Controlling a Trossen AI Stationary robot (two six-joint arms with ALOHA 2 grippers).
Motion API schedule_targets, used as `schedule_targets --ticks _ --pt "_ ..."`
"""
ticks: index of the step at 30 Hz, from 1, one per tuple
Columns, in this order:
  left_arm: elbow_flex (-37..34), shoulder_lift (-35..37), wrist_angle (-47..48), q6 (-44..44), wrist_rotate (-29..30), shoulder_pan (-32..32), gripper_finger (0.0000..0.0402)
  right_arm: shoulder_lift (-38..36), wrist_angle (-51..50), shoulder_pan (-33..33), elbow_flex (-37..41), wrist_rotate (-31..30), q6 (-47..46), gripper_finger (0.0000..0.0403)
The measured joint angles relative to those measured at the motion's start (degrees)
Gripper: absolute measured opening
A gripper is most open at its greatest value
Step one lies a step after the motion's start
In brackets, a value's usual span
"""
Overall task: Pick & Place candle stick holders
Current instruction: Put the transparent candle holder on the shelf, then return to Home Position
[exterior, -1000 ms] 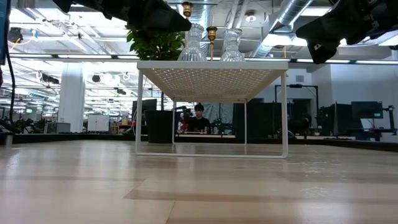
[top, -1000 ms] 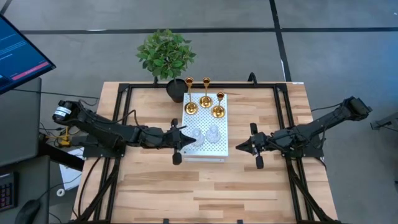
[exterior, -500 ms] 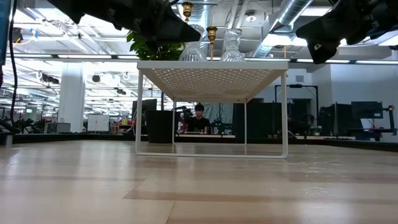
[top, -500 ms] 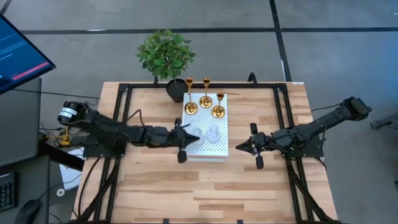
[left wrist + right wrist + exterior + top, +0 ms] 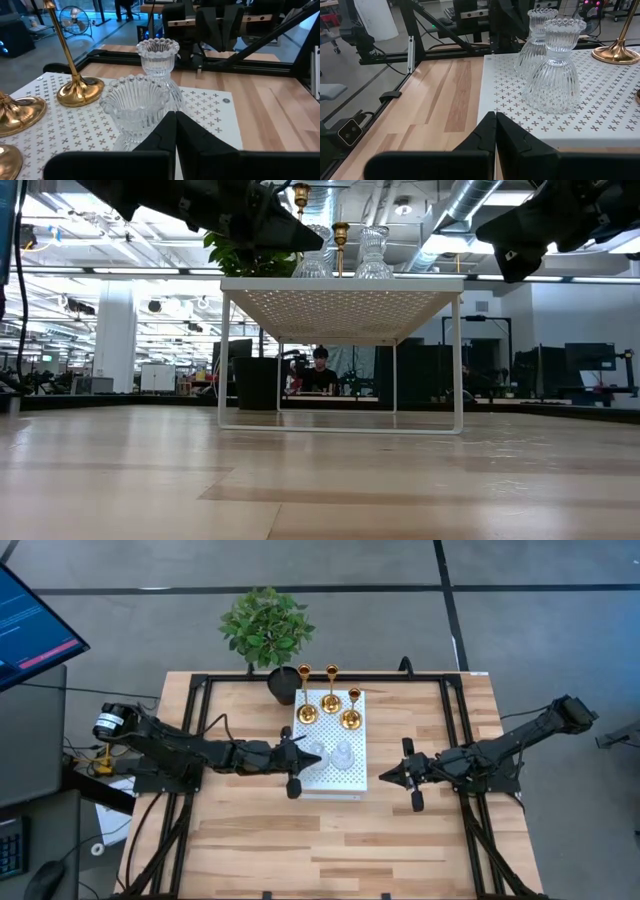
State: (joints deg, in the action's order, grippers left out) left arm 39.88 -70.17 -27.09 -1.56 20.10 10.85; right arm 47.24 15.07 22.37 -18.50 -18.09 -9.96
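Two squat clear ribbed-glass candle holders (image 5: 136, 106) on white perforated board (image 5: 352, 780); left gripper (image 5: 175, 131) closed, touching nearest. Open wide before straddling waist. Right gripper (image 5: 495, 131) closed, waiting over desk (image 5: 400, 840).

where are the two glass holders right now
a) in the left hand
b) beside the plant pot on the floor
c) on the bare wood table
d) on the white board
d: both glass holders stand on the white board, in front of the gold ones.
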Motion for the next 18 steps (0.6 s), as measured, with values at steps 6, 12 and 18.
schedule_targets --ticks 6,12,18 --pt "0.0 0.5 0.0 0.2 0.0 0.8 0.0003 0.0 0.0 0.0 0.0 0.0 0.0 0.0000" --pt "-0.1 4.6 2.8 6.4 -0.7 4.6 0.0004 0.0 -0.6 0.1 0.0 0.1 0.0 0.0000" --pt "-4.7 13.8 6.5 6.3 -4.1 4.0 0.0003 0.0 -0.3 0.1 0.0 0.1 0.3 0.0000"
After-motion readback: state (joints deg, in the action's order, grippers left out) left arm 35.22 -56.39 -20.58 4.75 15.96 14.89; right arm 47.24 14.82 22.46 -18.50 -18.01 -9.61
